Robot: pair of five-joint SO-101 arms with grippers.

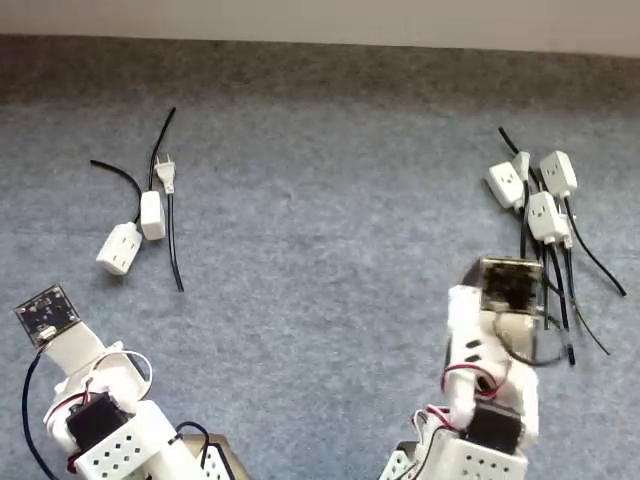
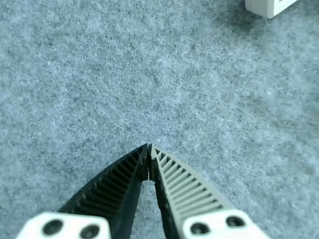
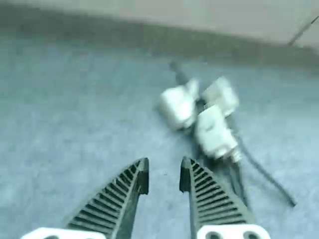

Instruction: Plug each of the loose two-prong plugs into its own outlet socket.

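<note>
fingers of left gripper (image 2: 149, 152) clenched on nothing above desk (image 2: 99, 74); right gripper (image 3: 163, 177) fingers parted, facing sockets (image 1: 545, 215) at 2 o'clock, likely readying a grasp. loose plug (image 1: 165, 176) lies at 10 o'clock.

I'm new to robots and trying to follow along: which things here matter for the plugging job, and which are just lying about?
Part of the job: loose two-prong plug; white socket block near it; cluster of three white sockets; left end effector; right end effector.
Just there: grey felt surface; pale wall strip behind.
</note>
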